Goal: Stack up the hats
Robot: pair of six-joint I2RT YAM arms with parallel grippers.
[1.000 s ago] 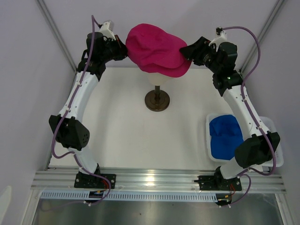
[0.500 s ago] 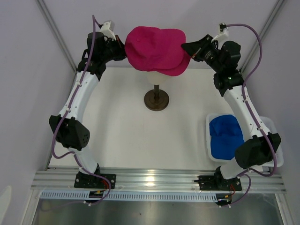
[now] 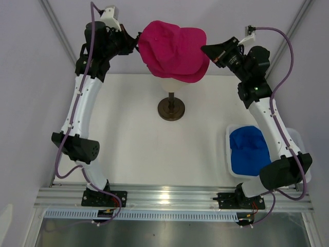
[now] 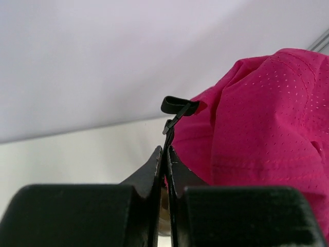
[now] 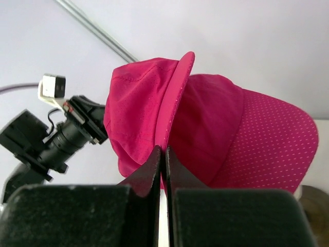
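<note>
A magenta-pink hat (image 3: 172, 50) hangs between both arms, just above the cream mannequin head (image 3: 172, 85), which it mostly hides. My left gripper (image 3: 136, 45) is shut on the hat's black back strap (image 4: 174, 110) at its left edge; the pink fabric (image 4: 267, 118) fills the right of the left wrist view. My right gripper (image 3: 205, 50) is shut on the hat's rim at its right side, the fabric edge (image 5: 175, 103) pinched between the fingers. A blue hat (image 3: 249, 149) lies in the white basket (image 3: 229, 154) at the right.
The mannequin head stands on a dark round stand (image 3: 171, 109) at the table's middle back. Pale walls with metal frame rails (image 3: 61, 38) close in the back and sides. The left arm's wrist camera (image 5: 51, 139) shows in the right wrist view.
The right gripper closed on the pink hat's rim. Both arms rose, the left one most, and the hat now sits higher over the mannequin head.
</note>
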